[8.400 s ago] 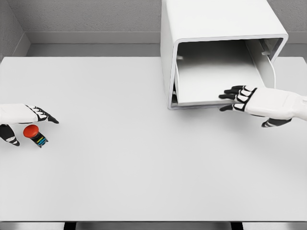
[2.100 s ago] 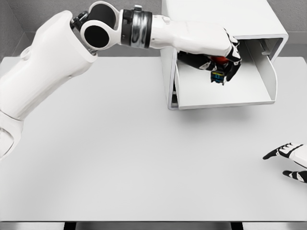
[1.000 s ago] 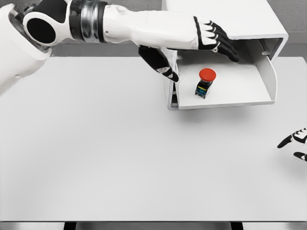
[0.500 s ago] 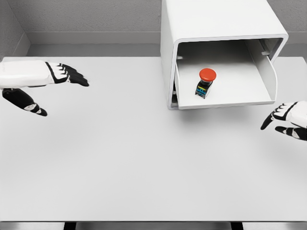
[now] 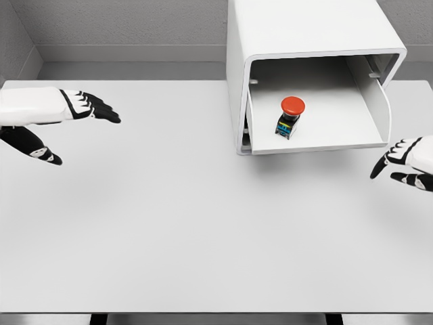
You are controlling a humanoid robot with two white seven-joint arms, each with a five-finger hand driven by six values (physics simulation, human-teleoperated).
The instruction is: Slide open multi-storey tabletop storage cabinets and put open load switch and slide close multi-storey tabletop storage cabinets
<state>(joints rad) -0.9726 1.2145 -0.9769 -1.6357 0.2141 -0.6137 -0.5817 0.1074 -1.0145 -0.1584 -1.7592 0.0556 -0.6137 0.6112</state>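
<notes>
**Both hands empty, switch in the drawer**

Left hand (image 5: 64,112) over the table (image 5: 203,230) at the left edge, fingers spread, thumb apart, holding nothing. Right hand (image 5: 406,161) at the right edge, fingers loosely open, empty, near the cabinet (image 5: 304,34). Red-capped load switch (image 5: 289,116) upright in the pulled-out drawer (image 5: 325,139), untouched.

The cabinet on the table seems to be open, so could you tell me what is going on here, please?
A simulated humanoid is loading a white tabletop cabinet. Its drawer is slid out, and the red-capped load switch stands upright inside it. Neither hand holds anything: the left hand hovers open at the table's left side, the right hand hangs open near the drawer's right front corner. The drawer is not yet closed.
</notes>
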